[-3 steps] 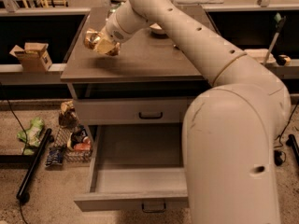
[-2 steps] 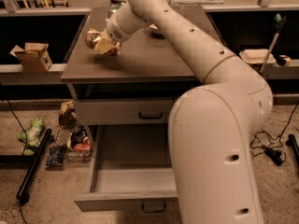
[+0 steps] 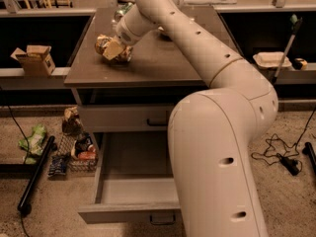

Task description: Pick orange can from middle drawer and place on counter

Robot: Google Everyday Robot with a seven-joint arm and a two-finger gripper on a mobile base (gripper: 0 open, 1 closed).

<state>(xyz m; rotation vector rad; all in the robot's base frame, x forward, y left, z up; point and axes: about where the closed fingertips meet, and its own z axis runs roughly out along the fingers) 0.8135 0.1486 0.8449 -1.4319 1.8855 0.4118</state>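
The orange can (image 3: 103,44), shiny and wrinkled, is at the left part of the counter (image 3: 163,63). It sits low over or on the surface; I cannot tell whether it touches. My gripper (image 3: 114,50) is opening at the can, reaching in from the right with its tan fingers (image 3: 112,48) around it. The middle drawer (image 3: 129,200) is pulled wide open below, and no can shows in the part I can see. My large pale arm (image 3: 217,147) hides the drawer's right part.
A green-and-silver can (image 3: 123,10) stands at the counter's back left. The closed top drawer front (image 3: 123,118) has a black handle. On the floor to the left are a wire basket (image 3: 76,154) of snacks and a black pole (image 3: 35,176). A cardboard box (image 3: 34,58) sits on the left ledge.
The arm's lower links have swung left and now cover more of the drawer. The gripper and the orange can have hardly moved over the counter.
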